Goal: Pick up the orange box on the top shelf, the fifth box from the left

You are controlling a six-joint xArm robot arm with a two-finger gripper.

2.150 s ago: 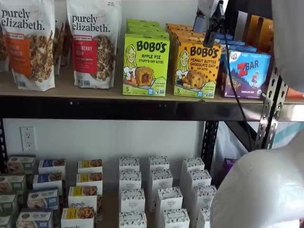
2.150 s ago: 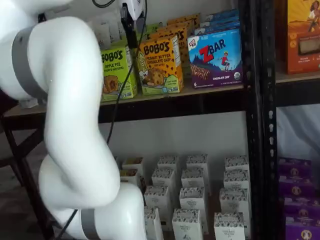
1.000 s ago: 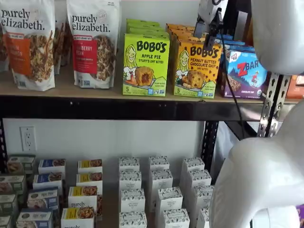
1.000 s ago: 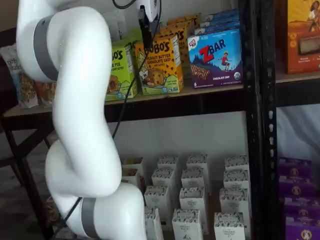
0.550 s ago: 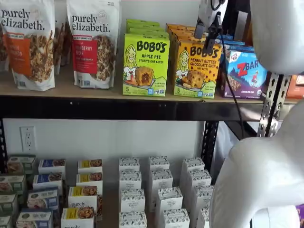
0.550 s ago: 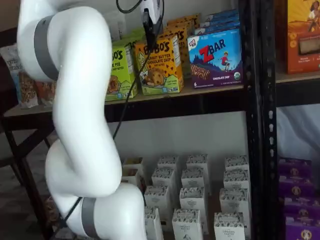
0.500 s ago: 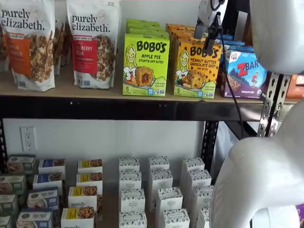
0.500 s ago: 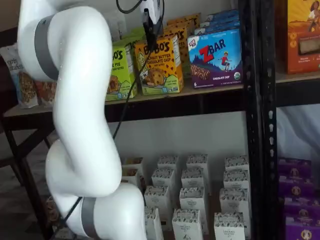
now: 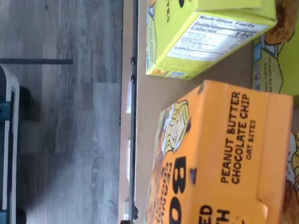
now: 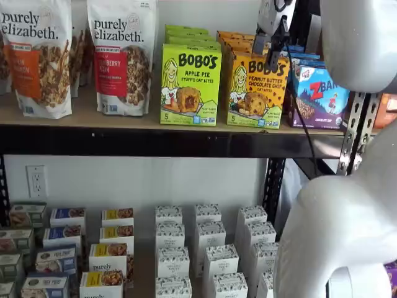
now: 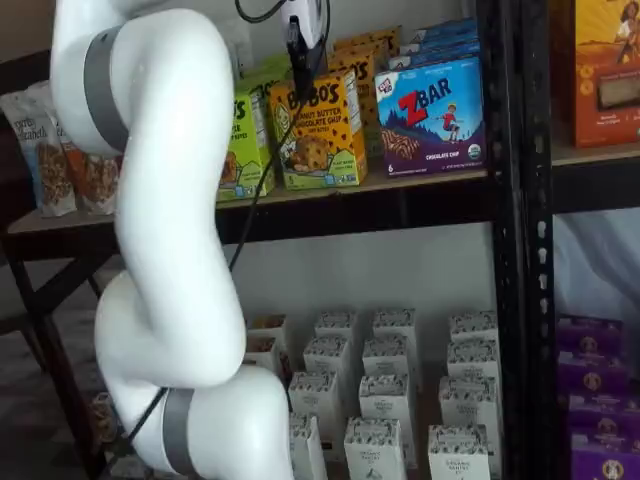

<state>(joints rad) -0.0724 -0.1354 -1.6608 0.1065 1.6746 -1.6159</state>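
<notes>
Two granola bags [image 10: 80, 56], three front boxes [image 10: 254, 90].

Even, soft indoor light, moderately bright; no hard glare. Wrist view soft and slightly blurred up close: orange box [image 9: 219, 158] lettering legible, floor smeared. Both shelf views fairly sharp on package print; dim shade beneath the top shelf [image 10: 124, 121]. White arm [image 11: 160, 200] near-lens, slightly defocused.

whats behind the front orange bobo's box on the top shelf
Behind the orange box on the top shelf, a row of more orange boxes runs back toward the wall. Only parts of them show, so their number is unclear. The gripper hangs above its front edge.
</notes>
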